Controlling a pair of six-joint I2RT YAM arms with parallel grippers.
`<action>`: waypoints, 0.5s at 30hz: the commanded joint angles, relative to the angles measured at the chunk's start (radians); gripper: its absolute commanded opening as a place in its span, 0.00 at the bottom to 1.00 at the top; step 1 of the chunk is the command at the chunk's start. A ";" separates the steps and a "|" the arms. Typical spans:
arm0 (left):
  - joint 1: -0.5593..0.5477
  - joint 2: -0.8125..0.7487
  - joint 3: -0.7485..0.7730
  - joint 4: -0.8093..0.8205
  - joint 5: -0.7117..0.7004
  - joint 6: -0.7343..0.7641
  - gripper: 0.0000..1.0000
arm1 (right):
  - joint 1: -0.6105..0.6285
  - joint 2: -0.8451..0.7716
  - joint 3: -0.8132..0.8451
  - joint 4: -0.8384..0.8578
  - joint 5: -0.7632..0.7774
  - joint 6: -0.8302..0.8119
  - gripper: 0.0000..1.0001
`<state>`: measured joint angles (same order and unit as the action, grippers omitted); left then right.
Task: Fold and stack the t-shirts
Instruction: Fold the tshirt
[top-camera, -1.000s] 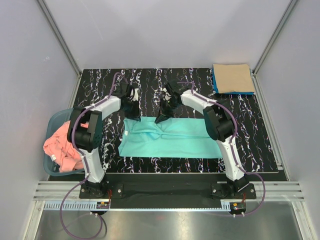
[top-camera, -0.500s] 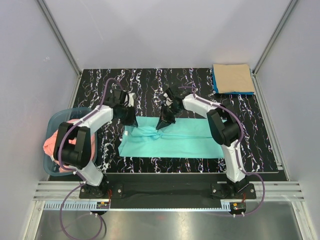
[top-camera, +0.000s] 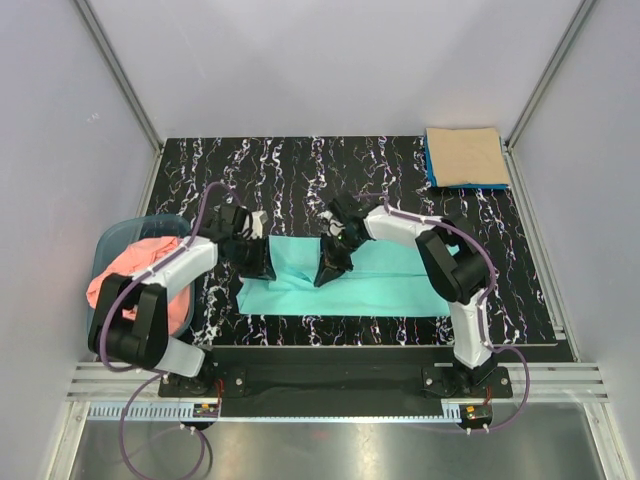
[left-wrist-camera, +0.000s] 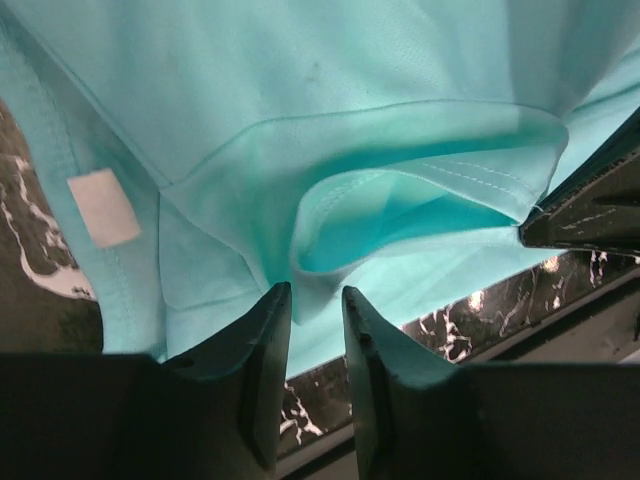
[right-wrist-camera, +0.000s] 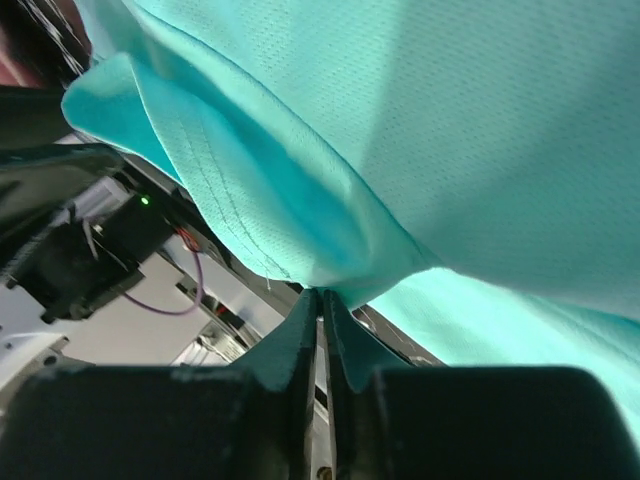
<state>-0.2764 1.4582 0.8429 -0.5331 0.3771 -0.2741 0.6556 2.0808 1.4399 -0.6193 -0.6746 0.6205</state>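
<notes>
L fingers (left-wrist-camera: 262, 345) slightly apart, nothing gripped, tips at green shirt (left-wrist-camera: 350, 120) edge. R fingers (right-wrist-camera: 298, 345) pinch shirt fold.

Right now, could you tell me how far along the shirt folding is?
Done: tan shirt folded atop blue shirt, far right corner. In hand: turquoise shirt partly folded, right claw pinching its fold, left claw slightly open at its edge. Left: pink shirt crumpled in basket.

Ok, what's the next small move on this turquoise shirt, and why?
Probably open the right gripper and lift clear. It pinches a raised fold of the turquoise shirt, while the left gripper has its jaws apart, with the cloth lying loose ahead of them. Releasing should let the fold settle flat.
</notes>
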 joint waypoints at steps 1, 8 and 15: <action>-0.003 -0.117 -0.019 0.001 0.034 -0.020 0.34 | 0.010 -0.111 -0.045 -0.017 -0.019 -0.056 0.14; -0.003 -0.308 -0.016 -0.062 0.054 -0.037 0.33 | 0.010 -0.145 0.011 -0.100 -0.025 -0.154 0.34; -0.003 -0.115 0.099 -0.021 0.049 -0.040 0.37 | 0.006 -0.079 0.157 -0.187 0.049 -0.180 0.46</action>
<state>-0.2775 1.2270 0.8680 -0.5900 0.4095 -0.3058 0.6571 1.9881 1.4960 -0.7406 -0.6773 0.4732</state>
